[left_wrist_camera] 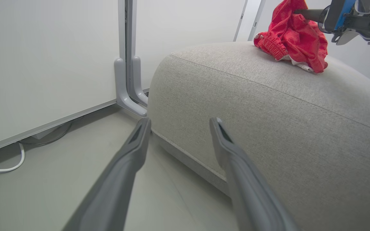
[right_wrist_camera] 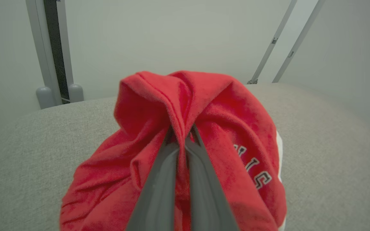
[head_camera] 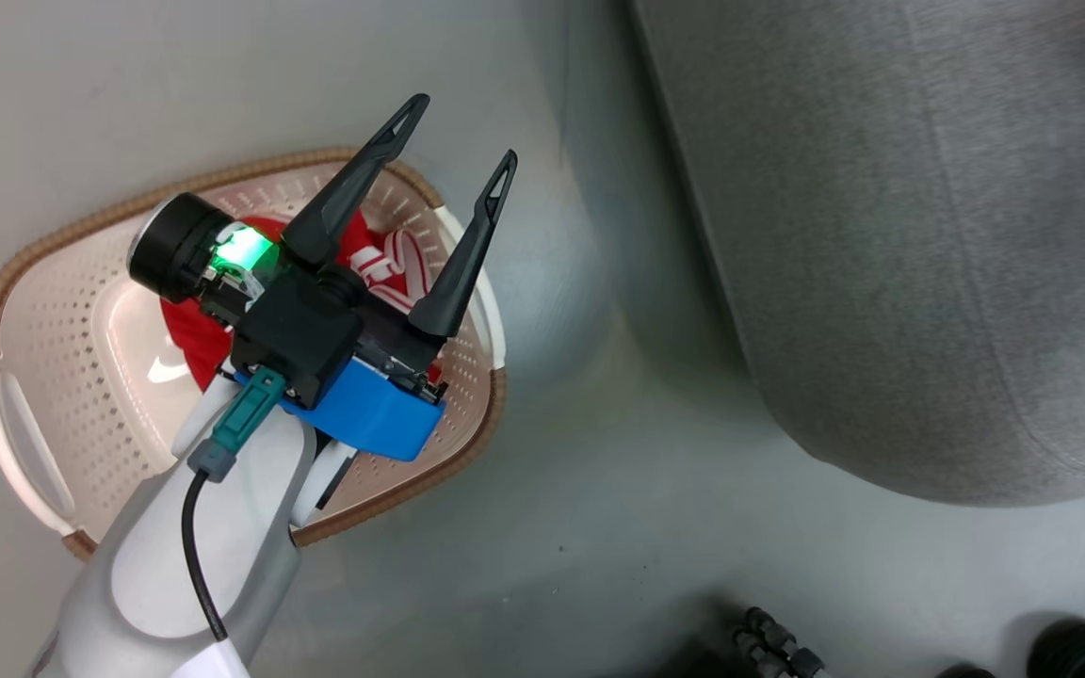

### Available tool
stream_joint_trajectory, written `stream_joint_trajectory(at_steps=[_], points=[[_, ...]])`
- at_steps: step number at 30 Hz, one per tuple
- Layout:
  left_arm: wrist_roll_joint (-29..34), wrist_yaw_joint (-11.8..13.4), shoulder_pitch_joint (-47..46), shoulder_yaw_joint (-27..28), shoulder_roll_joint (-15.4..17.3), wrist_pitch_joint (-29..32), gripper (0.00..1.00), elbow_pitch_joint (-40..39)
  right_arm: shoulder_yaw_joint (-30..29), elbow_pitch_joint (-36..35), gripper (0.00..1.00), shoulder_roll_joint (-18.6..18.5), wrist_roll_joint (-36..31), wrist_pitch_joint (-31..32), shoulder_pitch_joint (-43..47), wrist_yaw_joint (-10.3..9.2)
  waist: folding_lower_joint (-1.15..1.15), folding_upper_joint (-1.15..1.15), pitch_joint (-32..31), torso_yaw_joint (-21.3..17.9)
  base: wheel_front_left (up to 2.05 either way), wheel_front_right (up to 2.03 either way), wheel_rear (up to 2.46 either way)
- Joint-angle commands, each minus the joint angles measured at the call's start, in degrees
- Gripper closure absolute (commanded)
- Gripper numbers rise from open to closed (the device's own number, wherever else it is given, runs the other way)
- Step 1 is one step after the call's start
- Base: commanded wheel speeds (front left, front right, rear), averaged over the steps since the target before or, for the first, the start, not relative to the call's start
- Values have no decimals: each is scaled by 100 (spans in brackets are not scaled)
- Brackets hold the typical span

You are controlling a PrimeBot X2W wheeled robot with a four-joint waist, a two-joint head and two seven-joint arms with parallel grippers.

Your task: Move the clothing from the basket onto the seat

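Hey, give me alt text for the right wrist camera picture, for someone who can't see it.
The right gripper is shut on a fold of a bright red garment with black-and-white lettering, which is bunched up on the light-grey sofa. Behind it stands a plain pale wall with grey posts.

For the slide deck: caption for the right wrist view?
Right gripper shut on a red garment resting on the grey sofa.
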Motion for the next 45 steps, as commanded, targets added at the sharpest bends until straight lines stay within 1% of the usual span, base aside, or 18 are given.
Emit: stream_joint_trajectory(at_steps=[1,5,9,10,11,12,13,20,27,31,36,41,45], points=[[49,-12,-21,20,24,-16,0,-61,-84,82,100,-11,-47,-30,45,-1,-2,0,219,169,0,0,0],[82,-12,59,56,37,-15,0,-91,-194,95,100,82,-105,-35,115,-1,-2,0,232,174,0,0,0],[57,-12,73,30,-6,-15,0,-21,-182,116,100,98,-172,-35,162,-1,-2,0,138,169,0,0,0],[49,-12,66,13,-14,-15,0,-1,-176,135,92,96,-187,-35,170,-1,-2,0,111,171,0,0,0],[43,-12,59,3,-24,-15,0,19,-167,147,58,95,-198,-34,178,-1,-2,0,83,171,0,0,0],[32,-12,55,-11,-39,-15,0,39,-160,158,36,89,-203,-34,189,-1,-2,0,50,171,0,0,0],[26,-12,54,-27,-58,-15,0,55,-145,163,0,81,-207,-34,206,-1,-2,0,17,174,0,0,0],[-61,-12,148,-37,-149,-16,0,197,-78,175,0,21,-247,-34,419,-1,-2,0,-322,218,0,0,0],[-175,-12,377,-13,-363,-15,0,406,55,174,0,-23,-411,-35,872,-1,-2,0,-941,321,0,0,0],[-257,-12,579,34,-504,-15,0,548,269,100,0,11,-468,-35,1239,-1,-2,0,-1418,412,0,0,0],[-391,-12,955,152,-693,-15,0,768,552,-36,0,138,-480,-35,1851,-1,-2,0,-2177,550,0,0,0],[-475,-12,1428,367,-852,-15,0,957,808,-277,0,275,-341,-34,2551,-1,-2,0,-2931,717,0,0,0],[-508,-12,1785,555,-946,-15,0,1071,957,-574,0,391,-87,-34,3150,-1,-2,0,-3433,902,0,0,0]])
